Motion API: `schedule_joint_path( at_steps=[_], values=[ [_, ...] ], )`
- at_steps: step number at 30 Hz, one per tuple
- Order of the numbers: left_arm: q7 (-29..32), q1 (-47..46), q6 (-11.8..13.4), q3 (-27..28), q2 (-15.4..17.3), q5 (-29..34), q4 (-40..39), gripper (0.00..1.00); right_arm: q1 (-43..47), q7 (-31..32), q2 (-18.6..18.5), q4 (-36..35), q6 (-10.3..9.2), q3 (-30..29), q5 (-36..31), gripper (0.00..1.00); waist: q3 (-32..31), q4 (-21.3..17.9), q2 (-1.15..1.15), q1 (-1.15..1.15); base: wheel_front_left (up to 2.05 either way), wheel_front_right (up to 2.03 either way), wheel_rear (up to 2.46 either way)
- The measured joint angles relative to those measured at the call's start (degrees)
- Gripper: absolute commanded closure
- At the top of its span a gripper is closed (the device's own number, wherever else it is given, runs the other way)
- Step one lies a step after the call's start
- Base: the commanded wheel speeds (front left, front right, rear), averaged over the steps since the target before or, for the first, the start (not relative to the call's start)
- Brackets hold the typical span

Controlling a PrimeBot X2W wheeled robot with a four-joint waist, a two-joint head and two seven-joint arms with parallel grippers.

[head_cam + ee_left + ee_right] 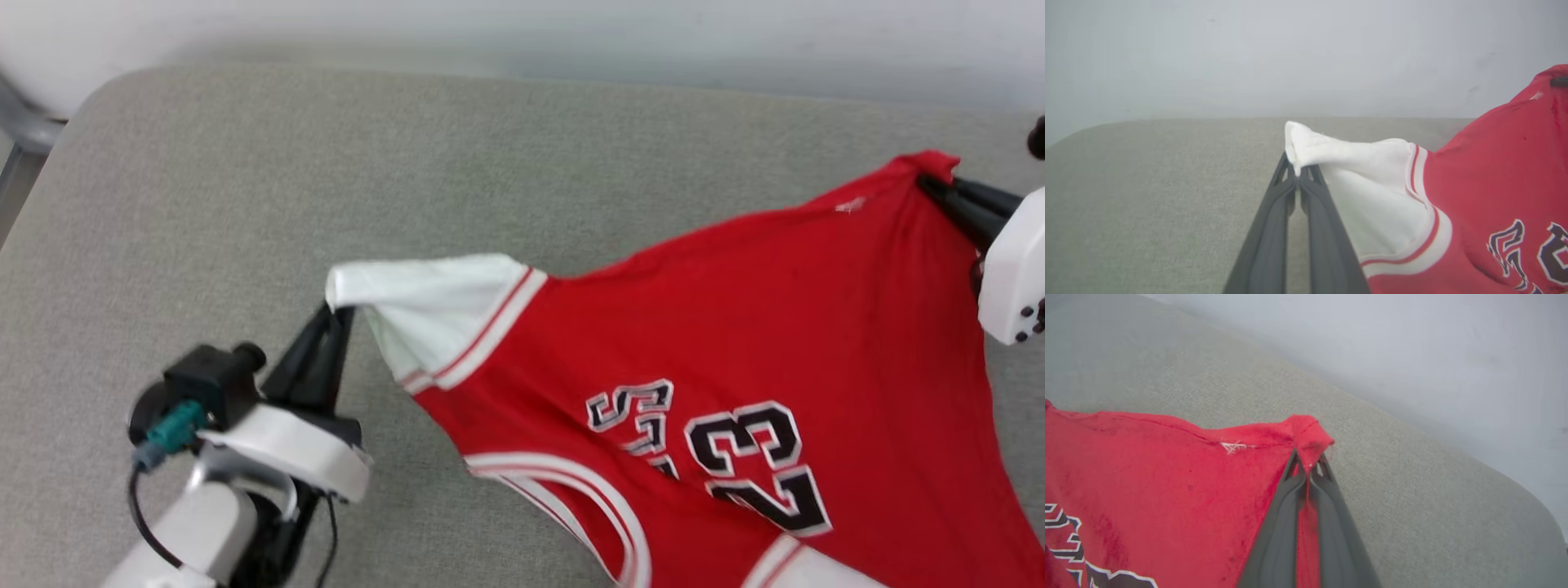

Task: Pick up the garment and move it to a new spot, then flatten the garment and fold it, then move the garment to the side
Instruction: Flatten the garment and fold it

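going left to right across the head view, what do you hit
left gripper → white sleeve → 23 → right gripper

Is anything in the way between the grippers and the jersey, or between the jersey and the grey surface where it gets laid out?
Nothing visible. The left gripper pinches the white sleeve of the garment, the right gripper pinches its red corner, and nothing shows on the grey surface beside it.
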Motion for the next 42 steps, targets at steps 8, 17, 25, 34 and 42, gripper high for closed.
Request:
schedule_joint_path(
  at_steps=[8,17,25,34,42],
  values=[
    [3.5,-9.7,0.1,2.4,2.6,1.4,-4.9,1.00,0.4,-3.7,3.5,-3.8,0.00,-6.4,-3.3,1.00,-3.1,-2.9,0.00,0.00,0.00,0.00,0.00],
    [8.2,-23.8,-2.2,4.2,4.9,2.4,-6.6,1.00,-2.3,-4.7,8.5,-8.6,0.00,-13.6,-7.6,1.00,-2.7,-4.8,0.00,0.00,0.00,0.00,0.00],
    [11.3,-38.0,-4.8,4.7,4.2,2.6,-4.7,1.00,-10.7,-2.7,10.6,-10.4,0.00,-18.2,-9.8,1.00,1.9,-4.8,0.00,0.00,0.00,0.00,0.00],
    [13.1,-56.7,-8.4,6.1,2.9,2.4,2.5,1.00,-28.3,0.2,11.2,-7.3,0.00,-19.0,-13.3,1.00,10.8,-4.4,0.00,0.00,0.00,0.00,0.00],
    [13.0,-74.4,-11.9,5.4,0.7,4.5,15.3,1.00,-45.2,-2.0,12.4,1.9,0.00,-17.2,-16.9,1.00,18.2,-4.0,0.00,0.01,0.00,0.00,0.00]
  ],
)
